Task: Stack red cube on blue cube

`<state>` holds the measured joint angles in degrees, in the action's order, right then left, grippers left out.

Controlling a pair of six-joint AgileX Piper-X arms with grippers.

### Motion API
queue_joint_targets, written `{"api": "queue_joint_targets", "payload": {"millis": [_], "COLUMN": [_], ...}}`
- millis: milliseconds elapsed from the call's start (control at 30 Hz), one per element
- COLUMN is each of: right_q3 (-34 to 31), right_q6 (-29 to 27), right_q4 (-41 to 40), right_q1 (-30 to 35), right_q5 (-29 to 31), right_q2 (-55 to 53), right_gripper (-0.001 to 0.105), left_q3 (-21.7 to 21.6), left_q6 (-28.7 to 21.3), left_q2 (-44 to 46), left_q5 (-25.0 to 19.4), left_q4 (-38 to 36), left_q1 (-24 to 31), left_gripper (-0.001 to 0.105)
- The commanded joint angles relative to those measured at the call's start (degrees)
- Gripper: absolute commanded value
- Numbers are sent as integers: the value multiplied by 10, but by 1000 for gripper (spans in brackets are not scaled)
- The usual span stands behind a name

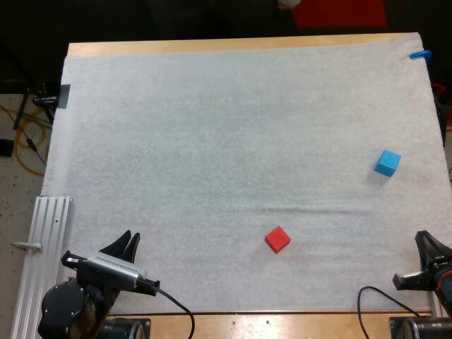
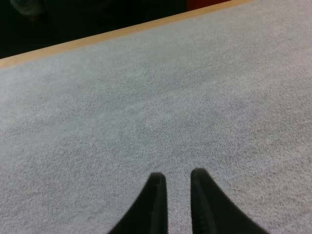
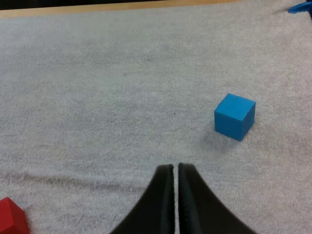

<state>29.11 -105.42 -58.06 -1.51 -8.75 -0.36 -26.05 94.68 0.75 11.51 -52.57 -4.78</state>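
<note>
A red cube lies on the white mat, a little right of centre and toward the near edge. The blue cube sits farther back, close to the mat's right side, well apart from the red one. My left gripper rests at the near left corner with its fingers slightly apart over bare mat and nothing between them. My right gripper waits at the near right edge, fingers touching. From it, the blue cube is ahead and the red cube off to the side.
A ribbed aluminium rail lies beside the mat's near left edge. The wooden table edge runs along the far side. Open mat spreads between the two cubes and the grippers.
</note>
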Motion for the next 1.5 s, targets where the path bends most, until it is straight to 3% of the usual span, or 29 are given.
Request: {"api": "queue_joint_targets", "payload": {"millis": [0, 300, 600, 867, 1133, 1300, 1467], "right_q3": [3, 3, 36, 135, 198, 238, 268], "right_q6": [2, 2, -28, -67, -93, -132, -169], "right_q4": [5, 5, -9, -11, -14, -63, -106], "right_q1": [-2, -2, -2, -2, -44, -98, -151], "right_q5": [-1, -1, -28, -73, -83, -75, -69], "right_q2": [-26, -26, 9, 121, 220, 278, 329], "right_gripper": [0, 0, 0, 0, 0, 0, 0], "left_q3": [-3, -3, -22, -106, -182, -205, -205], "left_q6": [7, 7, 7, -32, -57, -67, -67], "left_q2": [76, 76, 66, -37, -138, -182, -207], "left_q5": [-2, -2, 41, 46, 47, 44, 19], "left_q4": [6, 6, -3, -26, -68, -131, -131], "left_q1": [-2, -2, -13, -101, -238, -314, -327], "left_gripper": [10, 10, 11, 11, 11, 11, 11]}}
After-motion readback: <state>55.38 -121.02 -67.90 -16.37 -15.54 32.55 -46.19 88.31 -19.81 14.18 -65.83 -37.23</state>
